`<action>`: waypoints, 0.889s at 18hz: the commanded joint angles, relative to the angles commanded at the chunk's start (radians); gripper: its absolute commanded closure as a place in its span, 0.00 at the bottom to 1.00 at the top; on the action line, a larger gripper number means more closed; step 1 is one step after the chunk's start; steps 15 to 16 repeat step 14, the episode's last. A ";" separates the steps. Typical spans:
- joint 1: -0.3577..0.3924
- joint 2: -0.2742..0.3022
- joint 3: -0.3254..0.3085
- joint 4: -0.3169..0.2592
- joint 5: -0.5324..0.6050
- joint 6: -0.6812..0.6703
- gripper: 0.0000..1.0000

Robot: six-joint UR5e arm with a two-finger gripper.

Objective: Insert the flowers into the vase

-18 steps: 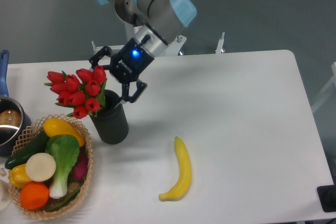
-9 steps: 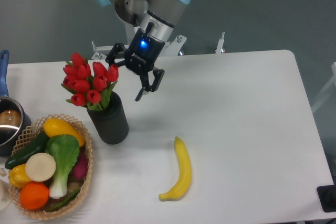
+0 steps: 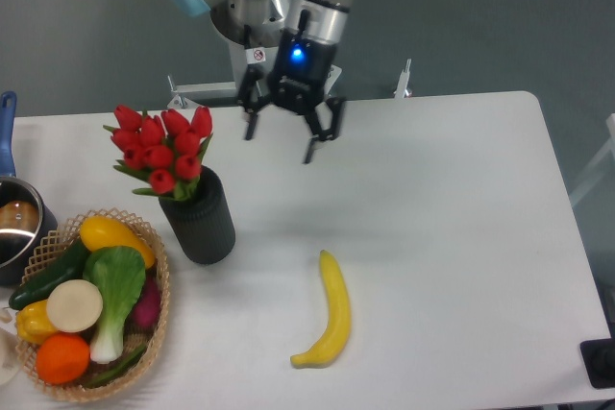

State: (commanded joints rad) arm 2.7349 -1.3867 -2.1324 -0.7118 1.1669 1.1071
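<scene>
The flowers (image 3: 160,149), a bunch of red tulip buds with green leaves, stand with their stems inside the vase (image 3: 202,222), a dark grey ribbed cylinder left of the table's middle. My gripper (image 3: 280,144) is open and empty. It hangs above the table, up and to the right of the flowers, clear of them. Its two dark fingers (image 3: 314,136) point down.
A woven basket (image 3: 154,328) of produce sits at the front left, touching the vase's left side. A blue-handled metal pot (image 3: 14,223) is at the left edge. A banana (image 3: 332,312) lies right of the vase. The table's white top (image 3: 452,199) stretches to the right.
My gripper moved right and back, away from the vase. The flowers settled upright in the vase.
</scene>
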 joint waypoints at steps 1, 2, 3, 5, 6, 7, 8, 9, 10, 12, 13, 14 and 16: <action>0.024 -0.023 0.020 0.000 0.022 0.025 0.00; 0.040 -0.076 0.044 0.000 0.028 0.034 0.00; 0.055 -0.124 0.075 0.000 0.039 0.034 0.00; 0.104 -0.239 0.136 0.006 0.115 0.048 0.00; 0.103 -0.297 0.207 0.002 0.158 0.066 0.00; 0.104 -0.357 0.265 -0.002 0.201 0.072 0.00; 0.108 -0.395 0.305 -0.002 0.233 0.072 0.00; 0.111 -0.420 0.333 -0.003 0.258 0.076 0.00; 0.117 -0.443 0.344 -0.003 0.275 0.086 0.00; 0.147 -0.489 0.354 0.002 0.295 0.167 0.00; 0.152 -0.512 0.367 0.002 0.303 0.199 0.00; 0.154 -0.526 0.380 0.000 0.307 0.206 0.00; 0.154 -0.526 0.380 0.000 0.307 0.206 0.00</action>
